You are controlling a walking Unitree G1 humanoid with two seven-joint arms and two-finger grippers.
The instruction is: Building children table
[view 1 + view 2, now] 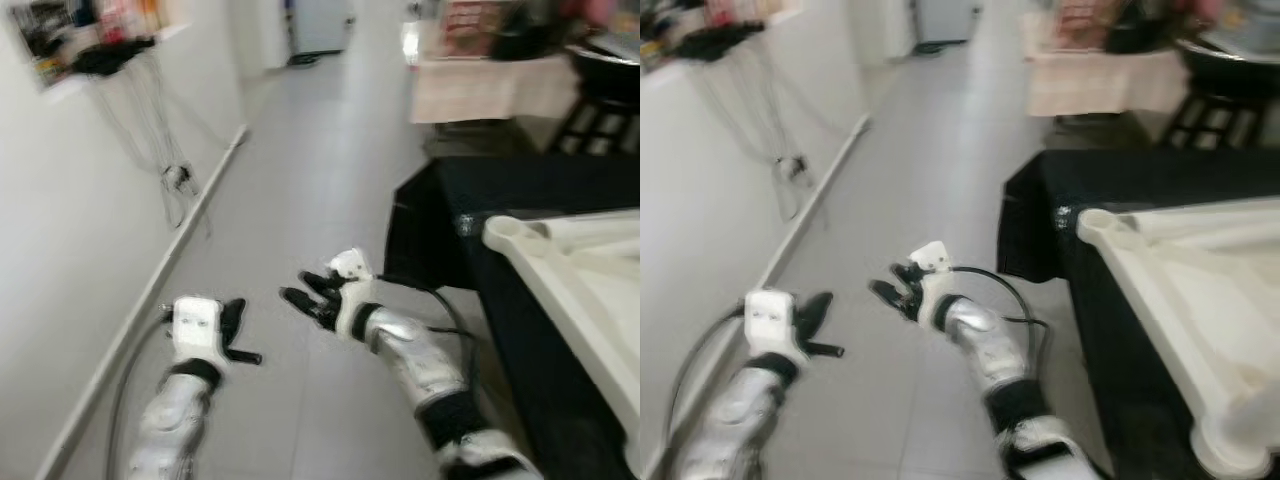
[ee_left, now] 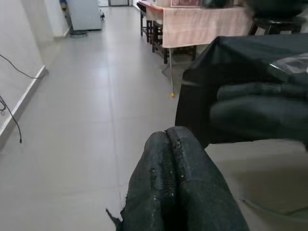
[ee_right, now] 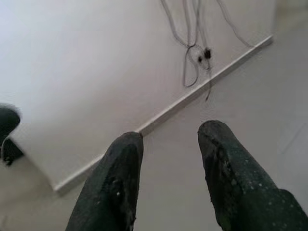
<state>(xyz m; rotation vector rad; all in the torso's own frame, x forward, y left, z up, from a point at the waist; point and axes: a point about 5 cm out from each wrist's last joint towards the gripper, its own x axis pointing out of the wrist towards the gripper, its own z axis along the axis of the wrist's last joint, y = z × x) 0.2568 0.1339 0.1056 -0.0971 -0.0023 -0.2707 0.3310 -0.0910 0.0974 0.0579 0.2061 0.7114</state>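
A white plastic children's table top lies upside down on a black-draped surface at my right, one round corner socket toward me. My left gripper hangs over the grey floor at lower left, fingers pressed together on nothing. My right gripper is held out over the floor left of the black drape, its two fingers apart and empty, pointing at the white wall.
A white wall with baseboard runs along my left, cables dangling down it. A pink-clothed table and a black stool stand ahead on the right. Grey tiled corridor floor stretches forward.
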